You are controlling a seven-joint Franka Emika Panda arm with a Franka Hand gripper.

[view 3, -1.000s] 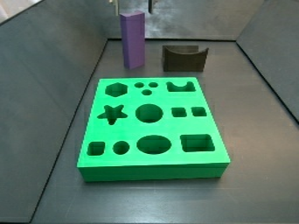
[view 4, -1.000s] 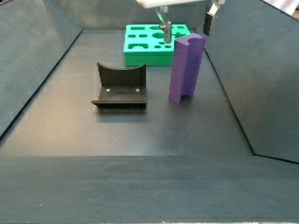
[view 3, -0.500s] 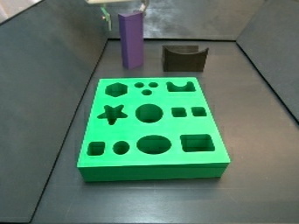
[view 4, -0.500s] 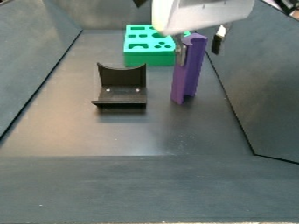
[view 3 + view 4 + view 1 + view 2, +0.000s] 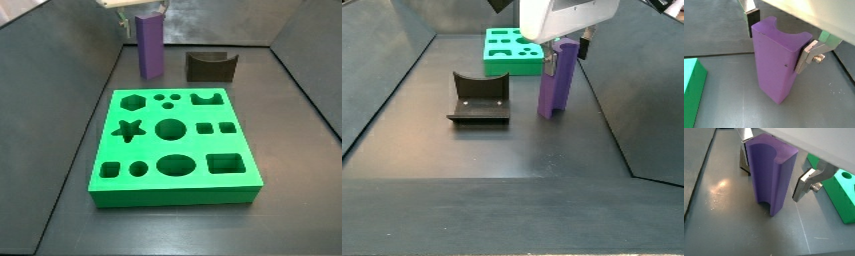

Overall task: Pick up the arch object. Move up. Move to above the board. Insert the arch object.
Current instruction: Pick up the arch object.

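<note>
The arch object is a tall purple block standing upright on the dark floor, seen in both wrist views [image 5: 774,60] [image 5: 767,173] and both side views [image 5: 151,50] [image 5: 556,80]. My gripper [image 5: 777,40] [image 5: 772,178] is lowered over its top, with one silver finger on each side of it. In a wrist view one finger [image 5: 803,184] stands a little apart from the block. The jaws are open and the block rests on the floor. The gripper also shows in both side views [image 5: 144,12] [image 5: 567,50]. The green board [image 5: 174,196] [image 5: 508,66] lies beyond the block with its holes empty.
The dark fixture with a curved dip [image 5: 210,66] [image 5: 478,98] stands beside the arch object. Sloping dark walls enclose the floor on both sides. An edge of the green board shows in both wrist views [image 5: 692,95] [image 5: 841,198].
The gripper has come down from above the arch object until its fingers straddle the top. The block has shifted slightly; the board and fixture have not moved.
</note>
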